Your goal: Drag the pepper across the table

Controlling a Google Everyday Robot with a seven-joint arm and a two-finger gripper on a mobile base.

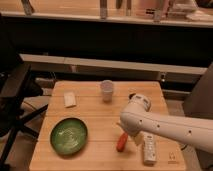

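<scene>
The small orange-red pepper [121, 142] lies on the light wooden table [92, 114], near its front edge and right of centre. My white arm comes in from the right and bends down over the table. Its gripper [132, 134] hangs just right of and above the pepper's upper end, open with nothing in it. Whether it touches the pepper I cannot tell, as the arm's bulk hides most of the gripper.
A white labelled bottle [149, 150] lies right of the pepper. A green bowl [69, 135] sits front left, a white cup [107, 90] at the back centre and a small pale block [69, 99] back left. A black chair [15, 95] stands left of the table.
</scene>
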